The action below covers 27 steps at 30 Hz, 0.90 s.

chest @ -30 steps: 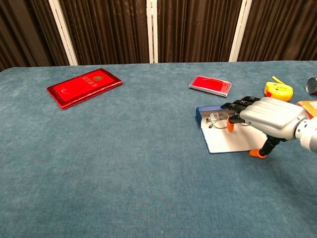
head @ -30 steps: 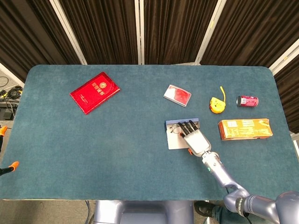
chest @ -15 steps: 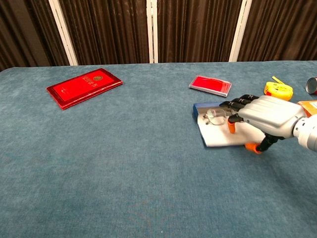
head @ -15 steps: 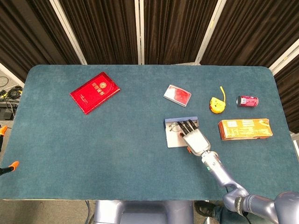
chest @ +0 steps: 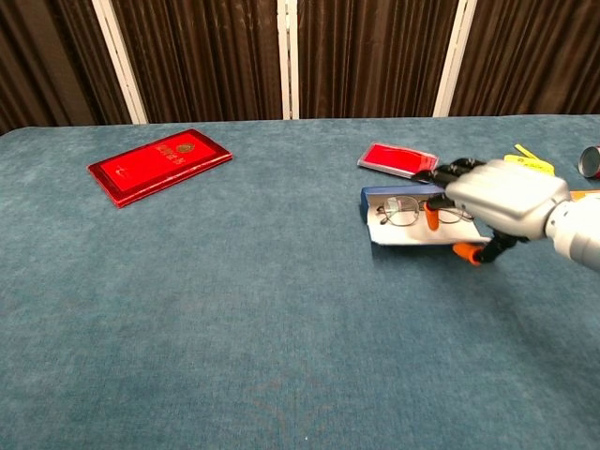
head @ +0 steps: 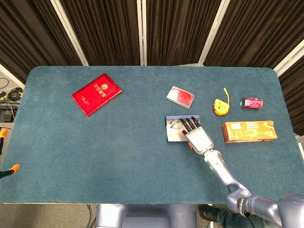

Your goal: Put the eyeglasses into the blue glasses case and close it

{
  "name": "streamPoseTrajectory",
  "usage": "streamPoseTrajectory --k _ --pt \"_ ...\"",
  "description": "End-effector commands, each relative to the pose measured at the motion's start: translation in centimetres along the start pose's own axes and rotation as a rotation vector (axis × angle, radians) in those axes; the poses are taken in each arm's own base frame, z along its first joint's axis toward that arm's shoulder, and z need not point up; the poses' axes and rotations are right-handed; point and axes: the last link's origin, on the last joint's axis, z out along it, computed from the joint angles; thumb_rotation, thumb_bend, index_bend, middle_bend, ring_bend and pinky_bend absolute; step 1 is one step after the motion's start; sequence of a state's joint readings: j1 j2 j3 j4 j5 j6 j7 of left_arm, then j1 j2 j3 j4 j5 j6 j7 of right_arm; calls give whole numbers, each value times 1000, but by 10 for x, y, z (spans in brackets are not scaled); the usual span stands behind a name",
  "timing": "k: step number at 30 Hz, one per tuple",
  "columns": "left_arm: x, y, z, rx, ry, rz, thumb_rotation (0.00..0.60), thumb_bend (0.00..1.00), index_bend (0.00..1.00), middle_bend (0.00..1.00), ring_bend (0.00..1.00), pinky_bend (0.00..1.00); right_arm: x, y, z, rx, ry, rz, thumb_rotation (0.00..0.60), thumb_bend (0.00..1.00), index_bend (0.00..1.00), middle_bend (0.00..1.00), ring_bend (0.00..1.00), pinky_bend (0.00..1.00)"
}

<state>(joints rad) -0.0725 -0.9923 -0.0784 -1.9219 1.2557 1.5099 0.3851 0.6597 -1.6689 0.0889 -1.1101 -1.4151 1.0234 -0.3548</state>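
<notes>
As I look down from the head view, my right hand [head: 198, 138] lies over the open blue glasses case [head: 173, 133] mid-tabletop [head: 118, 142], fingers out flat above the eyeglasses [head: 176, 125] inside it; I cannot tell whether they grip anything.

In the chest view, the thin wire frame looks light and fragile. I'd push the stiffer lid instead.

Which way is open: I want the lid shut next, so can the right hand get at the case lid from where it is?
Probably yes. The right hand already rests over the open blue glasses case, on the eyeglasses lying inside, and nothing stands between them.
</notes>
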Motion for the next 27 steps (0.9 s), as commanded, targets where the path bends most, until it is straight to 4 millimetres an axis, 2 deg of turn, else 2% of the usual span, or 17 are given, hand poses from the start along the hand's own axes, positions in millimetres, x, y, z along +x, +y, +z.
streamPoseTrajectory --k 1,7,16,21,27 --pt "0 0 0 1 0 0 600 0 0 0 0 0 7 3 11 -22 15 5 600 354 423 0 0 0" --pt "0 -1 1 7 1 -2 600 0 0 0 0 0 11 7 24 -58 2 -2 600 356 433 0 0 0" --pt "-1 -2 4 12 -7 0 600 0 0 0 0 0 -6 6 24 -69 -57 -13 600 358 487 0 0 0" --pt "-1 -2 4 14 -7 -2 600 0 0 0 0 0 -5 6 23 -65 -43 -4 600 384 559 0 0 0" --pt "0 -2 3 10 -6 -4 600 0 0 0 0 0 -1 7 10 -35 -25 28 600 465 682 0 0 0"
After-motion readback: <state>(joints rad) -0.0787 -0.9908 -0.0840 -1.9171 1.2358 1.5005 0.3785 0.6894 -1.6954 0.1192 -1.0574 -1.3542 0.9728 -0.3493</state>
